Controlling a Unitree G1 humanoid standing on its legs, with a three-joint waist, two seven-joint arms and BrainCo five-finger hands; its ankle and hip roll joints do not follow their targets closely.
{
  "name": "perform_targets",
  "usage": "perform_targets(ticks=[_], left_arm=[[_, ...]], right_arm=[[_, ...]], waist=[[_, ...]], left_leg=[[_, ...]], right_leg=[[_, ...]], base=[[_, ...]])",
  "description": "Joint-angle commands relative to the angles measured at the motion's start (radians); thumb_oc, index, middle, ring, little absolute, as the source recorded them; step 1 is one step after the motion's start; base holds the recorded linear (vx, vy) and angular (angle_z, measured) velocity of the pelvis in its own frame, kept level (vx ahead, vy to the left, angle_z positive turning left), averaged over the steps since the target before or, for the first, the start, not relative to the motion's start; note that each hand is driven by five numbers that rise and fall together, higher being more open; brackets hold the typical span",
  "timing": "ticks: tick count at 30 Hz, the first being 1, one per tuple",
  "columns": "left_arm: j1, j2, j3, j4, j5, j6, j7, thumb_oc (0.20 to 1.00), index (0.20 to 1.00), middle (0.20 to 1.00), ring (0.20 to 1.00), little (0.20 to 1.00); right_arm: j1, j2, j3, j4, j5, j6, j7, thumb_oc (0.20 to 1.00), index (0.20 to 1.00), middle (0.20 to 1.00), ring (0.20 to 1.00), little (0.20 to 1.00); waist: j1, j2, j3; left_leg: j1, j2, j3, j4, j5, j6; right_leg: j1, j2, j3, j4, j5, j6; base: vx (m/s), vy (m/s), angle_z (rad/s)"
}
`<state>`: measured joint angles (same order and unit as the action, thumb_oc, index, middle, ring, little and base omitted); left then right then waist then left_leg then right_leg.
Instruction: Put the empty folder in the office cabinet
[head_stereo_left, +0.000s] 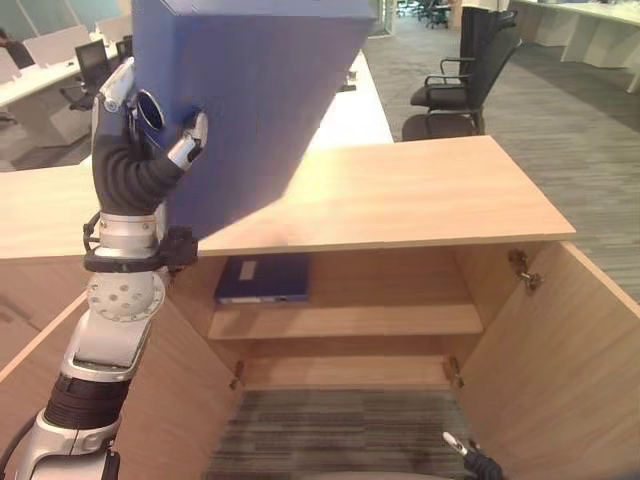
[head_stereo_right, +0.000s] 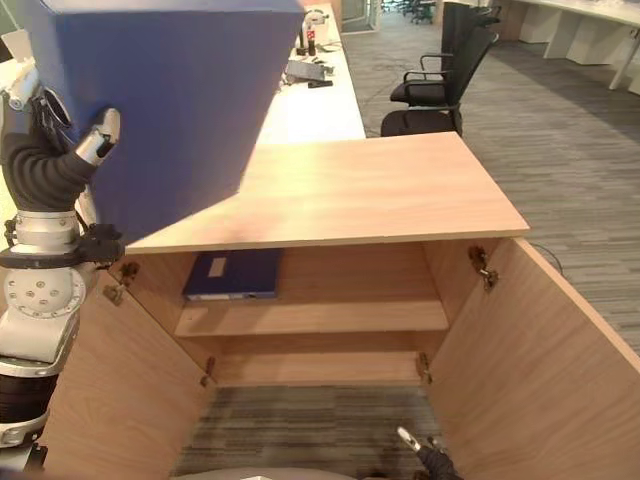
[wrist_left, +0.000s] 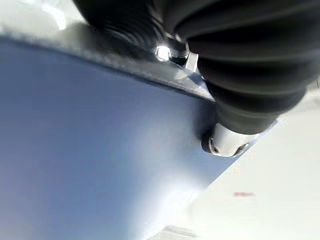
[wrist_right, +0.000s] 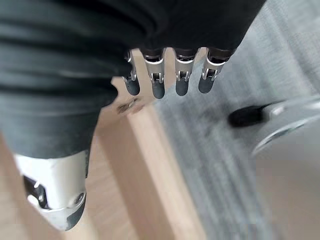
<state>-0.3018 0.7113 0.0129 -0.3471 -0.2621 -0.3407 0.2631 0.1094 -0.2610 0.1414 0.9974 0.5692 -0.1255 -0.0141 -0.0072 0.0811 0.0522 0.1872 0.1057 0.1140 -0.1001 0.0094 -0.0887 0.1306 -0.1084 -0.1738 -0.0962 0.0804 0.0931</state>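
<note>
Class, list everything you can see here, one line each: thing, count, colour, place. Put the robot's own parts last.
Folder: one, blue, held up above the cabinet's left end.
Second folder: one, dark blue, flat on the upper shelf, left side.
Cabinet: one, light wood, both doors open.
Office chairs: two, black, behind the cabinet.
Desks: white, in the background.
Carpet: grey, striped.
Left hand: curled round the blue folder's edge.
Right hand: fingers relaxed, low beside the right cabinet door.

Open-plan office, grey striped carpet (head_stereo_left: 590, 170) across the floor, black swivel chairs (head_stereo_left: 455, 95) at far right, long white desks (head_stereo_left: 40, 90) with monitors at far left, low wooden office cabinet (head_stereo_left: 400, 200) near, doors open, blue folder (head_stereo_left: 264, 278) on its shelf.
</note>
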Motion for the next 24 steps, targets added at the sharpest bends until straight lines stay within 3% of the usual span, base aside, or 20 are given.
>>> perform_targets(ticks=[1,5,9,17,24], left_arm=[[-0.074,0.046,0.096,-0.025,-0.244,-0.082,-0.088,0.2,0.2,0.2,0.2,0.2],[0.028,0.088,0.166,-0.06,-0.502,-0.088,-0.251,0.2,0.2,0.2,0.2,0.2],[0.148,0.106,0.239,-0.045,-0.626,-0.069,-0.334,0.2,0.2,0.2,0.2,0.2],[0.307,0.072,0.339,-0.007,-0.572,-0.041,-0.344,0.2,0.2,0.2,0.2,0.2],[0.34,0.03,0.319,-0.026,-0.519,-0.02,-0.34,0.2,0.2,0.2,0.2,0.2]], right_arm=[[-0.086,0.006,0.023,-0.041,0.031,-0.04,0.025,1.0,1.0,1.0,1.0,1.0],[-0.066,-0.018,0.052,-0.193,0.022,-0.048,0.05,1.0,1.0,1.0,1.0,1.0],[-0.037,-0.053,0.065,-0.376,0.009,-0.062,0.072,1.0,1.0,1.0,1.0,1.0],[-0.002,-0.122,-0.004,-0.786,0.008,-0.101,0.098,1.0,1.0,1.0,1.0,1.0],[-0.015,-0.209,-0.007,-1.087,0.06,-0.071,0.177,1.0,1.0,1.0,1.0,1.0]], waist=[[-0.003,-0.049,0.025],[0.005,-0.047,0.025],[0.007,-0.048,0.021],[0.011,-0.051,0.023],[0.004,-0.058,0.028]], left_leg=[[0.011,-0.041,-0.026,0.013,-0.035,0.008],[0.011,-0.041,-0.028,0.013,-0.033,0.006],[0.018,-0.04,-0.031,0.013,-0.044,0.003],[0.009,-0.039,-0.029,0.013,-0.03,0.009],[0.007,-0.038,-0.02,0.013,-0.031,0.012]], right_leg=[[0.095,-0.006,0.014,0.034,-0.14,0.034],[0.097,-0.006,0.012,0.034,-0.142,0.032],[0.108,-0.005,0.011,0.027,-0.152,0.032],[0.099,-0.008,0.014,0.028,-0.141,0.03],[0.09,-0.009,0.02,0.027,-0.137,0.029]], base=[[-0.02,-0.009,0.07],[0.0,0.002,0.03],[0.02,0.003,0.01],[-0.02,0.009,0.01],[-0.01,0.007,-0.03]])
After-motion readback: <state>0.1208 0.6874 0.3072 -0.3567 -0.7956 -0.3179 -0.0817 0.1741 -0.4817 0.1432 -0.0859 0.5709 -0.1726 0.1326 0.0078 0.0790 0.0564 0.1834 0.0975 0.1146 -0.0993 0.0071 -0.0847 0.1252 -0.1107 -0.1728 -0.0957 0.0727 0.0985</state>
